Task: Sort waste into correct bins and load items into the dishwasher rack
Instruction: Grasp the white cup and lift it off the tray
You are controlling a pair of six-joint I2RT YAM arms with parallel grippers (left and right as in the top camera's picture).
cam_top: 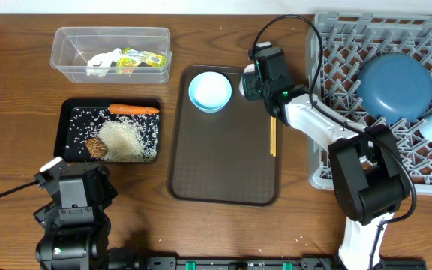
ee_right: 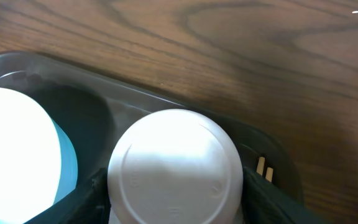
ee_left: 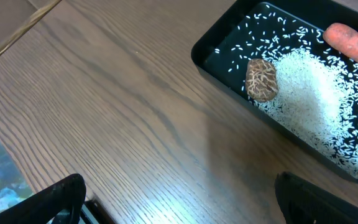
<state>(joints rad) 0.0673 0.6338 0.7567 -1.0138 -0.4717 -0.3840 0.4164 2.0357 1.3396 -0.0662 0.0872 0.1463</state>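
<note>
The left wrist view shows the left gripper [ee_left: 179,186] spread wide and empty, near the shallow black rectangular tray [ee_left: 207,59] holding one orange carrot [ee_left: 356,43], one small brown food lump [ee_left: 261,79] and white rice grains [ee_left: 316,106]. The right wrist view shows the right gripper [ee_right: 174,183] closing on one white cup [ee_right: 176,155] at the brown serving tray's [ee_right: 86,106] corner, beside one small light blue bowl [ee_right: 17,149].

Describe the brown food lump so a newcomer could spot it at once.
Find the shallow black tray left of the brown serving tray. The lump sits at the rice pile's near-left edge. It alone is brown and rounded; the carrot is long and orange.
</note>
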